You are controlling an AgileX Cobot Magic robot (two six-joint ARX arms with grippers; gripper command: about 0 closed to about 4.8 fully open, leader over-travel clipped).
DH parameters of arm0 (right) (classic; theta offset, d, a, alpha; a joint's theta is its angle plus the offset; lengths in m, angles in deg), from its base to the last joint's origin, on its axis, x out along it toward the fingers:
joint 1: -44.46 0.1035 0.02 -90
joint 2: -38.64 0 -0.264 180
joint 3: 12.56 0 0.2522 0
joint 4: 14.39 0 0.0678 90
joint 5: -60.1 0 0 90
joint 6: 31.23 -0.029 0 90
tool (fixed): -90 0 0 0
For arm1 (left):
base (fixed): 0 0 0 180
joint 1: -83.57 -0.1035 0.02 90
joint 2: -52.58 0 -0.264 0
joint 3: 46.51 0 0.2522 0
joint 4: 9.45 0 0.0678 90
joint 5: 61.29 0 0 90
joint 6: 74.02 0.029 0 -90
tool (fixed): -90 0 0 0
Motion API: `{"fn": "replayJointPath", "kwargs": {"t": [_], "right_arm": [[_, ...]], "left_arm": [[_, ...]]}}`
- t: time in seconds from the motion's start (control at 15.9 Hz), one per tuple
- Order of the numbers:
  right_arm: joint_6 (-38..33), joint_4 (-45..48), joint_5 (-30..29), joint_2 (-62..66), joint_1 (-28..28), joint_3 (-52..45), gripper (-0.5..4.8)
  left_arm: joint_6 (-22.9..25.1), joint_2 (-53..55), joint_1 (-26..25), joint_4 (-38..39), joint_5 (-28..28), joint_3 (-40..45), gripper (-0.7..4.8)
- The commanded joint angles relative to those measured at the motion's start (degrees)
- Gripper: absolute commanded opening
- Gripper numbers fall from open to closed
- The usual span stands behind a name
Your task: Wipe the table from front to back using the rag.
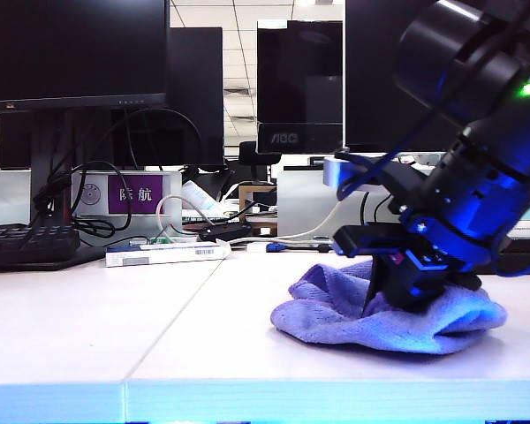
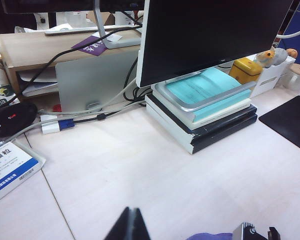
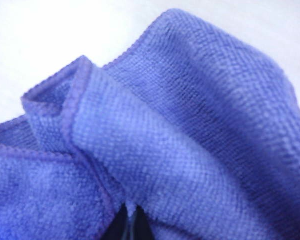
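Lavender rag (image 1: 389,309) bunched on the table (image 1: 159,327), right gripper (image 1: 406,287) clamped into it near the front edge; the wipe backward looks barely begun. Left gripper (image 2: 190,231) hovers apart, jaws shut, empty.

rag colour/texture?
Lavender-purple rag, fine ribbed weave, stitched edge; clearest in the right wrist view, right gripper shut on it.

You are working in an office: black flat-screen monitors (image 1: 71,53) stand along the back of the pale white-pink desk top (image 1: 115,327), a black keyboard (image 1: 26,243) and tangled black cables (image 1: 97,190) lie beneath them, and one monitor sits raised on stacked hardcover books (image 2: 205,125), under a panelled ceiling (image 1: 238,53).
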Motion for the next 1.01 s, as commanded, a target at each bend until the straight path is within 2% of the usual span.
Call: {"fn": "replayJointPath", "kwargs": {"t": [0.06,0.63,0.94,1.01], "right_arm": [[-0.63,-8.83,-2.19,0.50,0.17,-2.45,-0.06],[-0.87,-9.09,-3.52,-2.49,0.20,-5.97,-0.06],[-0.90,-8.90,-8.35,-3.02,0.09,-5.79,-0.05],[-0.94,-9.20,-10.71,-3.02,0.04,-5.44,0.28]], "left_arm": [[-0.11,-0.11,0.07,-0.33,0.07,-0.37,-0.04],[-0.11,-0.11,0.07,-0.35,0.07,-0.37,-0.04],[-0.11,-0.11,0.07,-0.33,0.07,-0.37,-0.04],[-0.11,-0.11,0.07,-0.33,0.07,-0.37,-0.04]]}}
